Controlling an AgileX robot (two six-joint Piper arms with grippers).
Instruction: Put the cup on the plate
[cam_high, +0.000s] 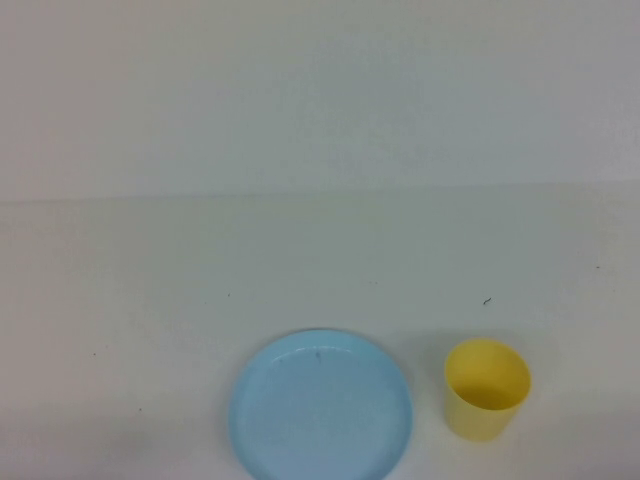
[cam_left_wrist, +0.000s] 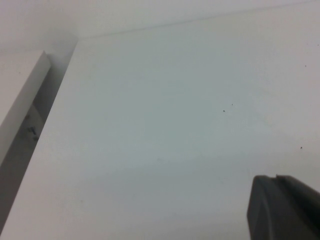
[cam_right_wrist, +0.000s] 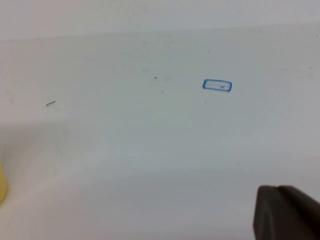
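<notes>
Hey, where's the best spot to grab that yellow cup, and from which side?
Grip the cup across its rim or upper wall, coming from above: it stands upright, mouth open, apart from the plate on its left. Probably the right gripper, shut and nearer; the left gripper is shut too, over bare table.

The cup (cam_high: 486, 389) was plain yellow, unpatterned. The plate (cam_high: 321, 408) at its nine o'clock was light blue, with one tiny dark fleck near its far rim. The table (cam_high: 300, 260) was white with scattered dark specks. A small blue-outlined rectangle (cam_right_wrist: 217, 85) was marked on it. Both gripper tips were dark grey.
</notes>
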